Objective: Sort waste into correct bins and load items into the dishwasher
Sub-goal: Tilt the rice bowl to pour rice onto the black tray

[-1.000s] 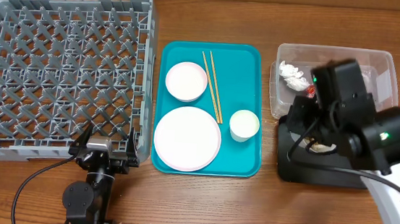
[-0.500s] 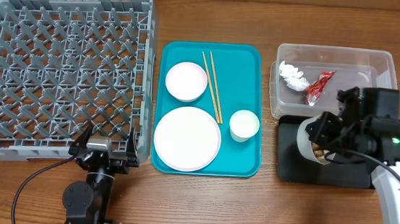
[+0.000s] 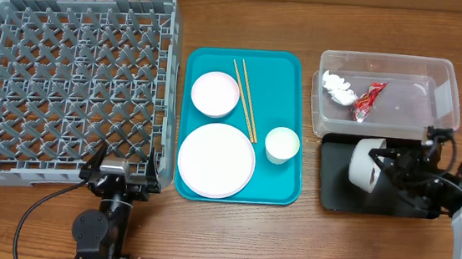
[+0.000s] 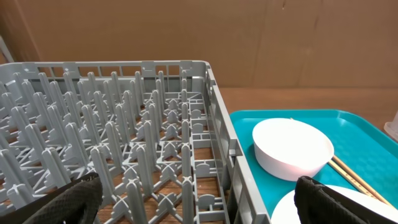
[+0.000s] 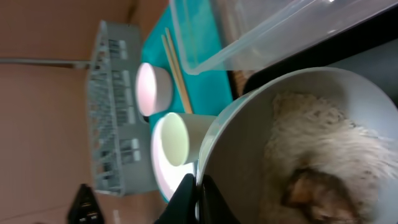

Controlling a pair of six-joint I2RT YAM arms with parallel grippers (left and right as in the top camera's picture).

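My right gripper (image 3: 389, 164) (image 5: 198, 186) is shut on the rim of a small white bowl (image 3: 365, 164) (image 5: 249, 149), held tipped on its side over the black tray (image 3: 334, 197). Rice (image 5: 311, 134) and a brown scrap (image 5: 314, 193) are inside the bowl. The clear tub (image 3: 448, 90) (image 5: 261, 31) holds the red wrapper (image 3: 368, 99) and white tissue (image 3: 337, 86). The plate (image 3: 216, 160), second bowl (image 3: 215, 94), cup (image 3: 282, 144) and chopsticks (image 3: 246, 100) lie on the teal tray (image 3: 280, 192). My left gripper (image 3: 122, 174) (image 4: 202, 205) is open and empty at the grey rack's (image 3: 72, 82) front right corner.
The left wrist view shows the rack (image 4: 124, 137), the bowl (image 4: 292, 148), the chopsticks (image 4: 348, 174) and the teal tray (image 4: 373, 143). The right wrist view shows the cup (image 5: 174, 140), the other bowl (image 5: 152, 87), the chopsticks (image 5: 177, 71) and the rack (image 5: 115, 106).
My right arm has swung from over the clear tub to the right and nearer, and the bowl now lies tipped over the black tray. The left arm has not moved.
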